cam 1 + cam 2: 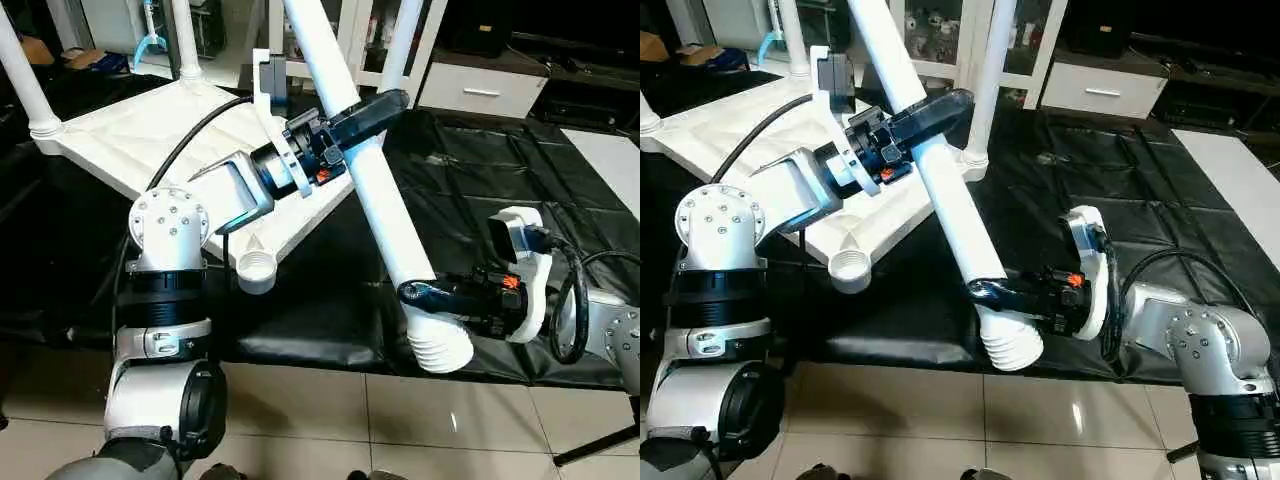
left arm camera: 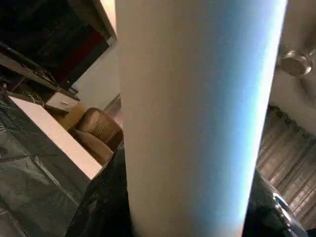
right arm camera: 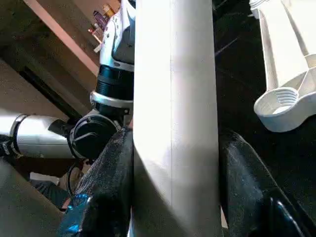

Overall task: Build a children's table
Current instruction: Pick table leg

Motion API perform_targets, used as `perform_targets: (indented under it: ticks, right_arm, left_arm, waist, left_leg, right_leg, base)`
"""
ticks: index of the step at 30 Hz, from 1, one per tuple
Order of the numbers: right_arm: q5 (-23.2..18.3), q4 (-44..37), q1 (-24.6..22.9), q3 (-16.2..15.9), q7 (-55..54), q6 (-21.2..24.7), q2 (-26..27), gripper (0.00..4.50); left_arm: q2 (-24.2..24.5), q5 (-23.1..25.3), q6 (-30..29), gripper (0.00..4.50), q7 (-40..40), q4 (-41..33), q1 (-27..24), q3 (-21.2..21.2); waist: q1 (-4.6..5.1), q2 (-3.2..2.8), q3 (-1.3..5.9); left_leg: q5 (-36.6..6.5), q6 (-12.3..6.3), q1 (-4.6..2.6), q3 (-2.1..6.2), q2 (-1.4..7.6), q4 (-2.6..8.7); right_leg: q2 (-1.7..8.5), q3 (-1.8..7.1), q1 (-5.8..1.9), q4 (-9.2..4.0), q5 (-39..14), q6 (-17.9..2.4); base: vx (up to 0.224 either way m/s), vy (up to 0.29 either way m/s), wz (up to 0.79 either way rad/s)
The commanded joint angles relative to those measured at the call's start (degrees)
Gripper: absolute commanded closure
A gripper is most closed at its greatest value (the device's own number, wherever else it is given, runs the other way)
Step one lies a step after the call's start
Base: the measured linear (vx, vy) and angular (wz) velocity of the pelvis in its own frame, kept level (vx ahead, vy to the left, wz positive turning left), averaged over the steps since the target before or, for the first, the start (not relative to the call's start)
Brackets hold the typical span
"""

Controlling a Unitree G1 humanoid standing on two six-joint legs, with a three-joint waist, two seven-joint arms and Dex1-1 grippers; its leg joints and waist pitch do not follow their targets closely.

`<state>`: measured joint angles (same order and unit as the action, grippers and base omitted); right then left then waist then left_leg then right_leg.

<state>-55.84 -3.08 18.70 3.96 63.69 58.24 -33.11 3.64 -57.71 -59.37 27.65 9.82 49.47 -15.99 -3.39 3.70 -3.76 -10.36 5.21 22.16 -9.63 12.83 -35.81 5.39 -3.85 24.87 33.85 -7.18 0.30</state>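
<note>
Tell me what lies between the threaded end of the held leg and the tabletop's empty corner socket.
Bare black cover separates the leg's threaded end from the empty socket, seen in the left eye view.

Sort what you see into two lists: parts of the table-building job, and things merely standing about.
Job: tabletop, held leg, empty corner socket, fitted legs, left gripper, right gripper.
Standing about: white drawer unit, black cover.

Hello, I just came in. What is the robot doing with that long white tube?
The robot is building a small white table. The tabletop lies upside down on the black surface, with three legs already standing in its corners. Both claws grip the fourth leg: the right claw near its ribbed end, the left claw higher up. The near corner socket is still empty.
</note>
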Motion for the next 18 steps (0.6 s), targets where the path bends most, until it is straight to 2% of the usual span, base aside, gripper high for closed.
perform_targets:
  ticks: [1,6,9,10,13,14,15,16,18]
  right_arm:
    - [1.3,1.0,-0.1,0.3,-1.2,0.2,-0.8,2.64]
    - [1.8,0.9,-0.3,0.3,-1.3,-0.6,-0.4,2.64]
    - [2.9,0.7,-0.5,0.0,-1.5,-2.1,-0.3,2.64]
    - [3.8,0.7,-0.6,0.1,-2.2,-3.4,0.1,2.64]
    - [3.9,0.8,-0.5,0.1,-2.3,-3.5,0.1,2.64]
    - [4.1,0.9,-0.5,0.3,-2.7,-3.9,0.4,2.08]
    - [6.3,1.5,0.1,1.4,-5.7,-7.2,1.6,1.94]
    - [8.4,1.9,0.5,2.3,-8.0,-10.5,2.5,1.94]
    - [11.0,2.1,1.0,3.6,-10.8,-14.8,3.3,1.74]
  left_arm:
    - [0.0,0.0,1.6,2.77,-0.8,-0.8,1.9,-0.8]
    - [0.1,0.1,2.0,2.78,-1.2,-0.9,1.6,-0.9]
    - [0.3,0.3,2.5,2.78,-1.5,-0.9,1.5,-1.1]
    - [0.9,1.4,3.6,2.78,-1.7,-1.2,1.3,-0.8]
    - [1.0,1.6,3.8,2.78,-1.7,-1.3,1.3,-0.7]
    - [1.4,2.6,4.4,2.78,-1.7,-1.5,1.3,-0.3]
    - [3.8,6.9,6.6,2.78,-1.0,-2.4,1.1,2.5]
    - [5.3,9.9,8.2,2.78,-1.2,-2.7,1.3,4.0]
    - [7.4,13.5,9.7,2.78,-1.8,-2.9,1.8,5.9]
  waist:
    - [0.01,-0.64,4.71]
    - [0.05,-0.67,4.69]
    - [0.09,-0.73,4.64]
    - [-0.01,-0.91,4.68]
    - [0.12,-0.80,4.67]
    - [0.12,-0.82,4.67]
    - [0.09,-1.02,4.73]
    - [0.37,-0.64,4.67]
    - [0.68,-0.72,4.59]
  left_leg:
    - [-14.5,-0.01,-0.78,-0.54,-0.48,4.45]
    - [-14.9,0.00,-0.77,-0.53,-0.51,4.46]
    - [-15.3,0.10,-0.79,-0.50,-0.51,4.49]
    - [-15.4,0.21,-0.85,-0.45,-0.46,4.52]
    - [-15.7,0.16,-0.87,-0.47,-0.51,4.51]
    - [-15.6,0.12,-0.85,-0.44,-0.46,4.56]
    - [-15.6,0.34,-1.03,-0.35,-0.36,4.61]
    - [-15.5,0.36,-0.80,-0.42,-0.48,4.63]
    - [-16.2,1.31,-1.01,-0.38,-0.44,4.68]
  right_leg:
    - [1.12,0.61,-3.54,-4.48,-22.7,-7.5]
    - [1.10,0.56,-3.50,-4.60,-23.5,-7.2]
    - [1.08,0.52,-3.42,-4.68,-24.0,-6.9]
    - [1.15,0.53,-3.40,-4.66,-23.9,-6.9]
    - [1.09,0.49,-3.37,-4.69,-24.1,-6.9]
    - [1.08,0.52,-3.38,-4.66,-23.7,-7.0]
    - [1.22,0.53,-3.08,-4.65,-23.8,-6.7]
    - [1.06,0.53,-3.26,-4.56,-23.8,-6.6]
    - [1.05,0.53,-3.08,-4.65,-25.2,-5.5]
  base:
    - [0.000,0.000,0.00]
    - [0.000,0.000,0.00]
    - [0.000,0.000,0.00]
    - [0.000,0.000,0.00]
    - [0.000,0.000,0.00]
    - [0.000,0.000,0.00]
    - [0.000,0.000,0.00]
    - [0.000,0.000,0.00]
    - [0.000,0.000,0.00]
